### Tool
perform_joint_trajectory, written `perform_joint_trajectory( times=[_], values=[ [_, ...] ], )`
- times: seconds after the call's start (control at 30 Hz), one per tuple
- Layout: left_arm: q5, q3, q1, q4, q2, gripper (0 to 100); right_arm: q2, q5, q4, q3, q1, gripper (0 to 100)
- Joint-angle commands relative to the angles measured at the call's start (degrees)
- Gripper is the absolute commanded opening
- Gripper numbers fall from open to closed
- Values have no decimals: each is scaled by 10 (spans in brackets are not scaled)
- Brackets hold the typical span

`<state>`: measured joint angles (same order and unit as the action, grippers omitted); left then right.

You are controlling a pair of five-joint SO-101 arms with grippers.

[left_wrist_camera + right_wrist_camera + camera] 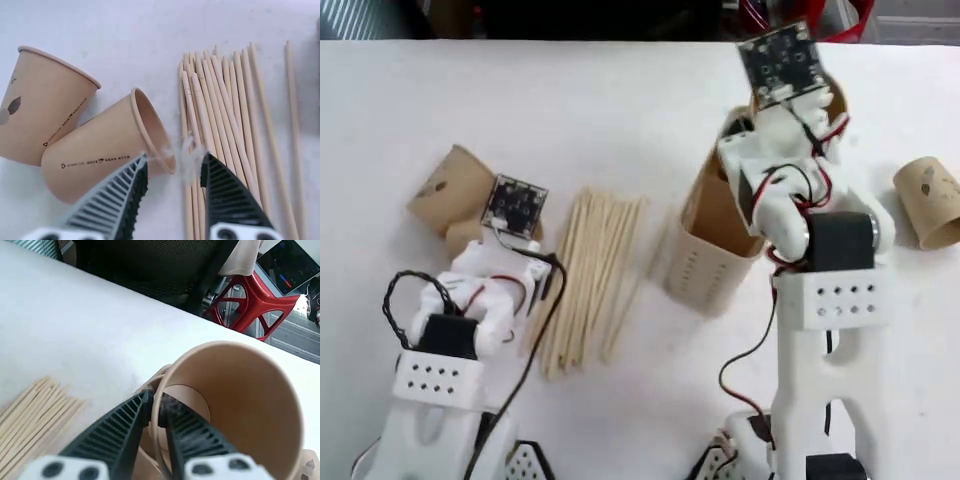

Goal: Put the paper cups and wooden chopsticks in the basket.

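The right hand (156, 402) is pinching 1 cup (240, 405) by its rim over the basket (705, 265); that thin grip may be letting it tip outside. The left hand (174, 160) is hanging spread at a lying cup (100, 150) beside the chopsticks (225, 110).

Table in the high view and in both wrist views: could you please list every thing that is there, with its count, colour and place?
Paper cups: four, light brown; two lying together at the table's left, one lying at the far right, one held at the basket.
Wooden chopsticks: one loose pile, pale wood, flat between the left cups and the basket.
Basket: one, beige with small holes, mid-table.
Table: one, white.
Chair: one, red, behind the table.
Left gripper: open, at a lying cup's rim.
Right gripper: shut on the held cup's rim.
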<state>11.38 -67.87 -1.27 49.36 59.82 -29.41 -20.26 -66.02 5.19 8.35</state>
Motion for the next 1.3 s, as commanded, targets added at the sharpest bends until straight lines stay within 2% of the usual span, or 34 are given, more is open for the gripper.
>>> perform_joint_trajectory(
  times=[0.0, 0.27, 0.47, 0.53, 0.6, 0.73, 0.83, 1.0, 1.17, 1.27],
  values=[
    [5, 4, -2, -15, 11, 185, -11, -11, 14, 5, -8, 23],
    [5, 4, -2, -15, 11, 185, -20, -12, 9, -6, -8, 231],
    [5, 4, -2, -15, 11, 185, -55, -13, -39, -32, -24, 247],
    [5, 4, -2, -15, 11, 185, -66, -13, -72, -44, -76, 247],
    [5, 4, -2, -15, 11, 185, -68, -21, -87, -42, -159, 247],
    [5, 4, -2, -15, 11, 185, -29, -70, -61, 3, -321, 247],
    [5, 4, -2, -15, 11, 185, 19, -78, 29, 74, -384, 250],
    [5, 4, -2, -16, 9, 185, 45, -76, 268, 236, -461, 251],
    [5, 4, -2, -16, 9, 185, 46, -113, 574, 449, -464, 251],
    [5, 4, -2, -16, 9, 185, 46, -135, 689, 544, -447, 251]
  ],
)
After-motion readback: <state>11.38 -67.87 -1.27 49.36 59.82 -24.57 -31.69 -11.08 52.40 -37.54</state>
